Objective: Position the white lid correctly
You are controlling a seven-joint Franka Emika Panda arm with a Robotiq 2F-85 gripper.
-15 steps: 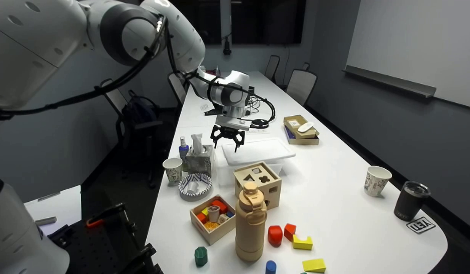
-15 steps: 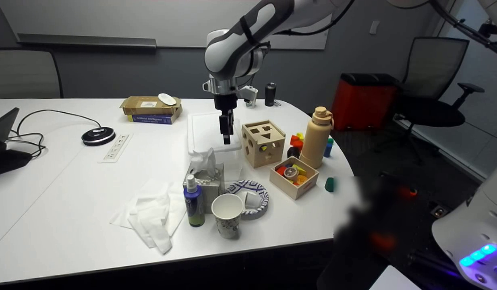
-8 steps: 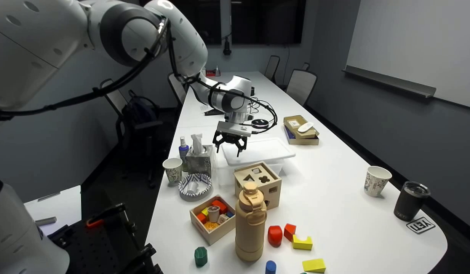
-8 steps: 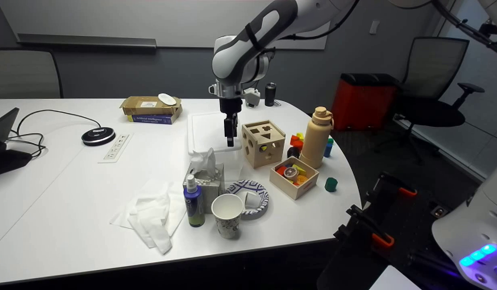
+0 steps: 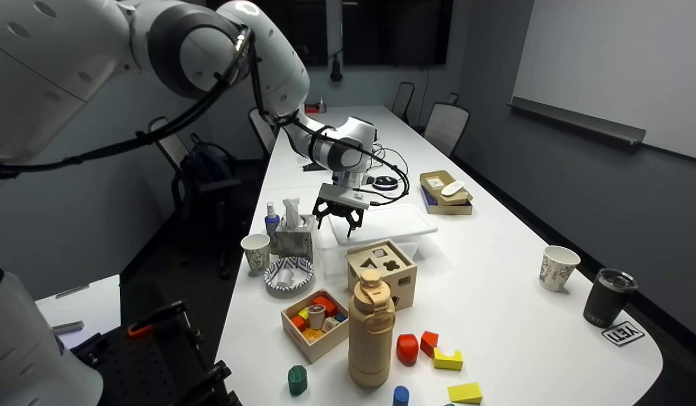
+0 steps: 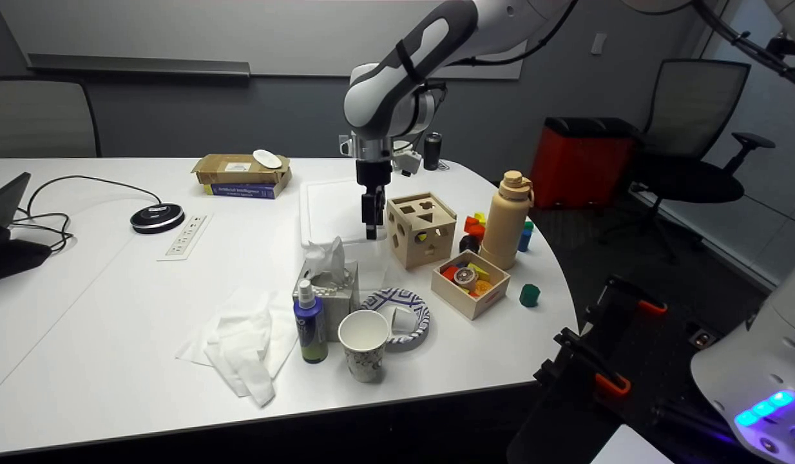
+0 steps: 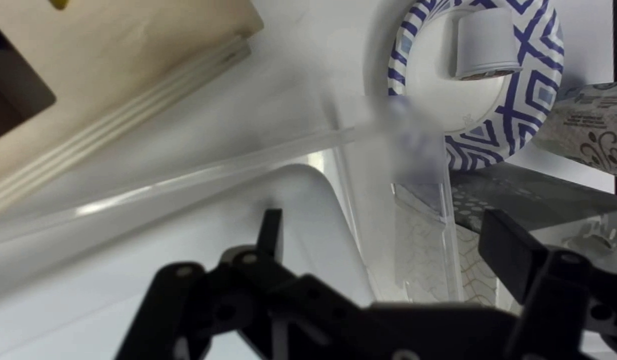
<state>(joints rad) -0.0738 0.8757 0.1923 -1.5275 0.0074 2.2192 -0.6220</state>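
Note:
The white lid [image 5: 387, 223] lies skewed on a clear plastic container [image 5: 337, 259], shifted so that a strip on the tissue-box side is uncovered. The lid [image 6: 330, 209] and part of the container [image 6: 373, 261] also show in an exterior view. In the wrist view, a rounded corner of the lid [image 7: 308, 200] sits inside the container's rim line, with the clear container wall [image 7: 423, 260] beside it. My gripper [image 5: 334, 228], also seen in an exterior view [image 6: 372, 232], is open and empty. In the wrist view its jaws [image 7: 383, 220] straddle the uncovered strip: one finger over the lid, one over the tissue box.
A tissue box [image 5: 295, 239] stands close beside the container. A wooden shape box [image 6: 422, 231] stands at its near end. A patterned bowl [image 7: 478, 90], a spray bottle [image 6: 310, 322], a paper cup [image 6: 364, 345] and a tan bottle [image 5: 372, 330] are nearby.
My gripper has moved lower and toward the shape box, over the lid's edge. It stays open. The lid and container have not moved.

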